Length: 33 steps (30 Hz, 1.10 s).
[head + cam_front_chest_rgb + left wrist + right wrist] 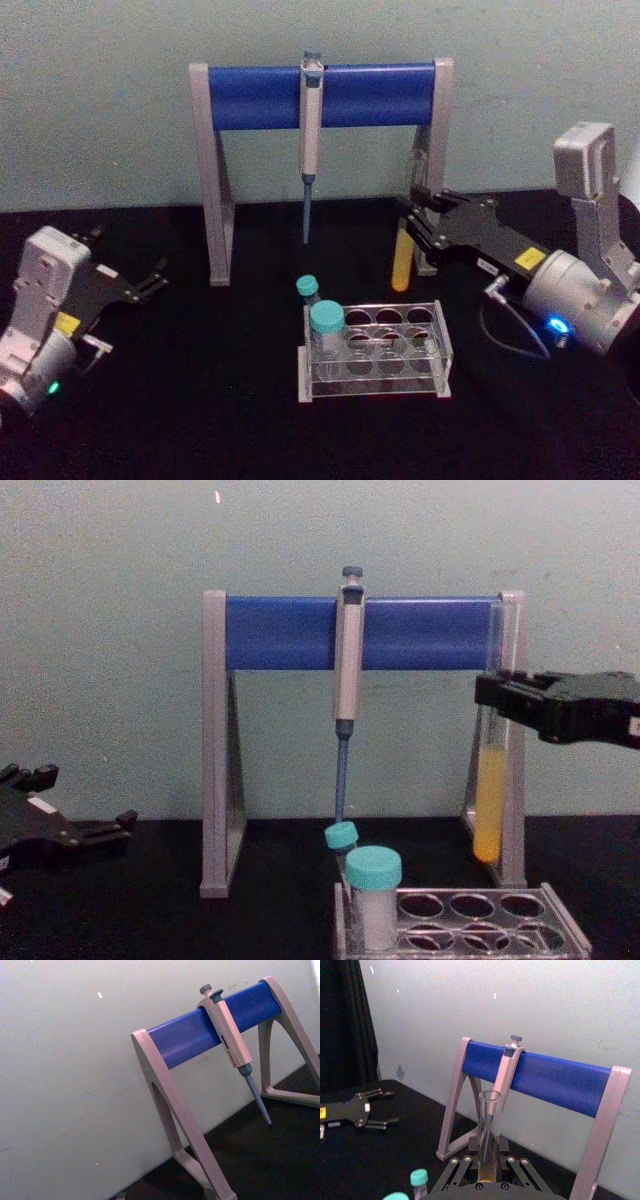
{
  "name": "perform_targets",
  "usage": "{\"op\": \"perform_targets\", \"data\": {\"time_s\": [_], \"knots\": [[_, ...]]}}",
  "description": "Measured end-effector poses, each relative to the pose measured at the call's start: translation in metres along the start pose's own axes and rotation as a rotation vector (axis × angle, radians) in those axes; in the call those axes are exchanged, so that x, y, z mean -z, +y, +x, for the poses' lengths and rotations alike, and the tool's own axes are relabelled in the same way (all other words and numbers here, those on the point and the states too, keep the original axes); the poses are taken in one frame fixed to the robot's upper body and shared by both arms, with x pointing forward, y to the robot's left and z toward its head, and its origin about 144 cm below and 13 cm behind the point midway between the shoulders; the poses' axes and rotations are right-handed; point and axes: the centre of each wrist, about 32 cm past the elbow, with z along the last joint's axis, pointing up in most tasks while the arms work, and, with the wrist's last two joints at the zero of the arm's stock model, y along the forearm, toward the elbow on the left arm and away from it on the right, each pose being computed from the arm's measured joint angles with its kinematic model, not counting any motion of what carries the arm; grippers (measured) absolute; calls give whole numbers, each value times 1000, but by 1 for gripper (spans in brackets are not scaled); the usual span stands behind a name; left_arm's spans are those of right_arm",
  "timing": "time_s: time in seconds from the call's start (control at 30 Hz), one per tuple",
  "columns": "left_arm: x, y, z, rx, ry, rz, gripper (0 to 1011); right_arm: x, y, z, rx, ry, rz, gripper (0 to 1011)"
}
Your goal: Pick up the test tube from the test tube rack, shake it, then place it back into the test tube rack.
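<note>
Head view: right hand pinching one test tube; left hand spread; two vials

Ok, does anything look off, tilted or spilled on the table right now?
No spill shows. The rear teal-capped vial leans, its cap tilted, at the test tube rack's left end. The test tube hangs upright in the right hand, clear of the rack. Left hand sits open.
</note>
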Motion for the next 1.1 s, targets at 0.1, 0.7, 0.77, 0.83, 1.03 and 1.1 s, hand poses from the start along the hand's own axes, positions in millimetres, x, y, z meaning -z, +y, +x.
{"op": "perform_targets", "data": {"time_s": [0.1,0.7,0.77,0.83,1.03,1.1], "knots": [[0,0,0,0,0,0,1001,1,-6,-2,-6,-5,-13,228],[0,0,0,0,0,0,1001,3,5,-19,-122,32,23,228],[0,0,0,0,0,0,1001,4,8,-17,-114,33,29,228],[0,0,0,0,0,0,1001,4,12,-15,-96,33,39,228],[0,0,0,0,0,0,1001,4,16,-9,-51,28,45,228],[0,0,0,0,0,0,1001,4,15,-7,-37,27,45,228]]}}
